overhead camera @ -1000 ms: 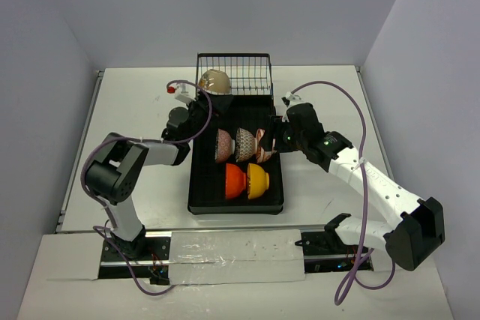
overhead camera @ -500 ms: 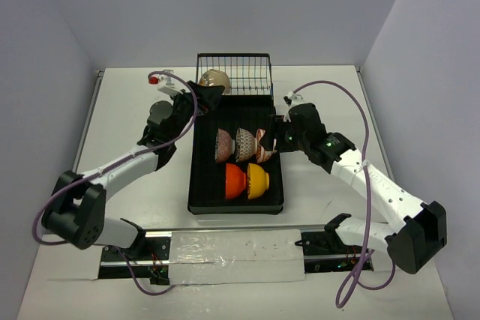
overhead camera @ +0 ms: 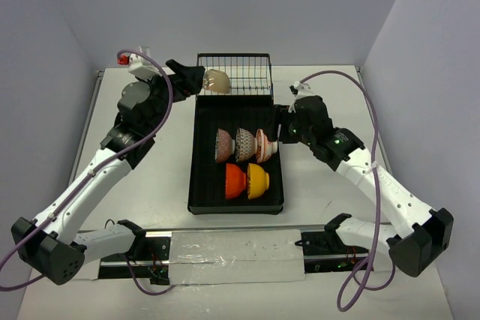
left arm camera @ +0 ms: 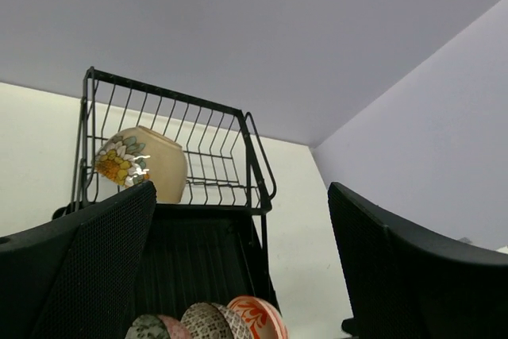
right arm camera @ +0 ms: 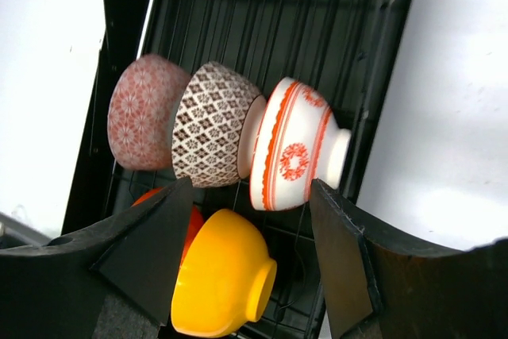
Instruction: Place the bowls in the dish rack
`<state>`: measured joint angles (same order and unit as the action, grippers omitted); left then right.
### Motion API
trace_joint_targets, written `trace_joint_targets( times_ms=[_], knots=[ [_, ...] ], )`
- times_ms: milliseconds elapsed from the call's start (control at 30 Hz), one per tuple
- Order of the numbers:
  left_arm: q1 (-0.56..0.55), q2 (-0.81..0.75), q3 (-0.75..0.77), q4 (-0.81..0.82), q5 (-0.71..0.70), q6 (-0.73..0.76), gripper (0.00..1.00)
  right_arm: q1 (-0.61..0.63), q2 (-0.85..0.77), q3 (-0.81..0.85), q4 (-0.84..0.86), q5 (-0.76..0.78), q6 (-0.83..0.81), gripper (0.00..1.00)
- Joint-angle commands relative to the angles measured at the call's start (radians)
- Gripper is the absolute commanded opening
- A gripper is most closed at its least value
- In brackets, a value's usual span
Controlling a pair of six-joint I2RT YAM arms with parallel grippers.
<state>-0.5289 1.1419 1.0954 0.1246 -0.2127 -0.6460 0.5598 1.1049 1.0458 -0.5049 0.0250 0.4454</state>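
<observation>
Overall: six bowls (overhead camera: 245,144) stand on edge in the dish rack (overhead camera: 201,185).
Wire basket (overhead camera: 251,73): holds beige bowl (left arm camera: 141,164) at its left wall.
Left gripper (overhead camera: 191,79): fingers apart, empty, just outside that wall.
Right gripper (overhead camera: 279,131): spread, empty, beside red-on-white bowl (right arm camera: 295,147) at the rack's right rim.

I see the long black dish rack (overhead camera: 199,185) carrying all six, each on its side: beige flowered bowl (overhead camera: 217,81) in its far wire basket; pinkish bowl (overhead camera: 223,145), brown-patterned bowl (overhead camera: 244,145) and red-on-white bowl (overhead camera: 264,145) touching in a mid-tray row; red-orange bowl (overhead camera: 235,181) and yellow bowl (overhead camera: 258,180) paired toward its near end.
</observation>
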Motion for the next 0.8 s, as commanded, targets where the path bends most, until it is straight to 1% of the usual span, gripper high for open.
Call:
trace_joint_targets(
  times_ms=[0,33,67,133,167,267,300,367,467,500,567,667,733,767],
  knots=[
    [-0.002,-0.005,0.134,-0.253,-0.021,0.051,0.95,0.009,-0.054,0.062,-0.033,0.085,-0.034,0.68],
    [-0.002,0.008,0.162,-0.294,-0.01,0.061,0.95,0.009,-0.06,0.065,-0.04,0.123,-0.034,0.68],
    [-0.002,0.016,0.185,-0.374,0.005,0.068,0.94,0.009,-0.069,0.071,-0.052,0.141,-0.036,0.68],
    [-0.002,0.034,0.25,-0.449,0.016,0.074,0.94,0.009,-0.079,0.072,-0.055,0.161,-0.042,0.68],
    [-0.002,0.042,0.289,-0.517,0.033,0.089,0.94,0.009,-0.083,0.072,-0.06,0.176,-0.04,0.69],
    [-0.002,0.081,0.383,-0.62,0.05,0.14,0.94,0.011,-0.082,0.085,-0.073,0.181,-0.039,0.69],
    [-0.002,0.088,0.399,-0.678,0.041,0.153,0.94,0.012,-0.082,0.089,-0.08,0.184,-0.033,0.69],
    [-0.002,0.099,0.412,-0.706,0.01,0.19,0.94,0.022,-0.094,0.097,-0.099,0.188,-0.03,0.69],
    [-0.002,0.056,0.35,-0.675,-0.007,0.241,0.95,0.032,-0.154,0.076,-0.098,0.202,-0.017,0.7],
    [-0.002,0.036,0.289,-0.662,-0.013,0.238,0.94,0.034,-0.166,0.074,-0.103,0.21,-0.013,0.7],
    [-0.002,-0.03,0.224,-0.606,-0.03,0.227,0.94,0.035,-0.197,0.1,-0.147,0.226,-0.007,0.71],
    [-0.002,-0.125,0.062,-0.538,-0.063,0.22,0.94,0.04,-0.22,0.169,-0.229,0.263,-0.01,0.72],
    [-0.002,-0.177,0.011,-0.51,-0.08,0.236,0.94,0.043,-0.227,0.222,-0.268,0.277,-0.013,0.73],
    [-0.002,-0.186,-0.026,-0.496,-0.112,0.244,0.94,0.046,-0.231,0.235,-0.296,0.279,-0.022,0.74]
  ],
)
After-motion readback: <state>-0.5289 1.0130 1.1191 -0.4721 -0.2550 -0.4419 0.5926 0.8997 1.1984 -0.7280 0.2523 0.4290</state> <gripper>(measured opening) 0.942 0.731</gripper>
